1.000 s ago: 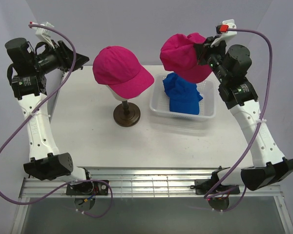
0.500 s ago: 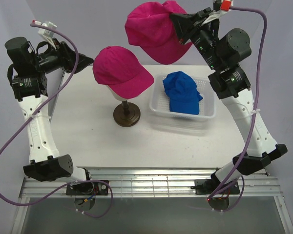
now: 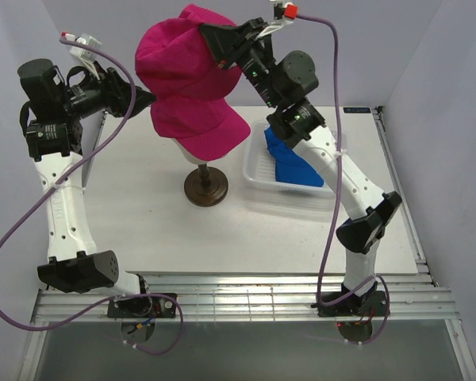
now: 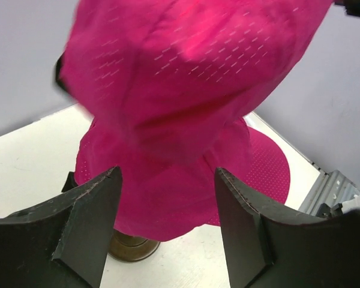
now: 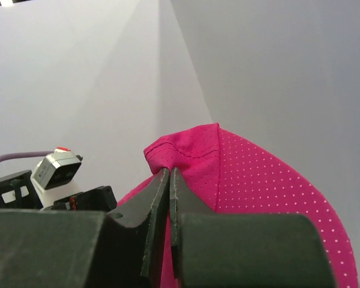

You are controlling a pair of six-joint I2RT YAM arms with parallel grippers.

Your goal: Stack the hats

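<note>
Right hand (image 5: 169, 173) of mine is pinching a fold of a pink cap (image 3: 178, 59), held high so that it hangs over a second pink cap (image 3: 214, 133). That one sits on top of a dark round stand (image 3: 205, 187); whether the two caps touch I cannot tell. My left hand (image 4: 167, 175) is spread and empty, just beside both. Partly hidden under my right arm, a blue cap (image 3: 292, 165) lies in a white basket (image 3: 254, 176) on the worktop (image 3: 143, 214).

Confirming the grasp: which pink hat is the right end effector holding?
The upper pink hat, hanging in the air from the right end effector; the lower pink hat sits on the mannequin head.
</note>
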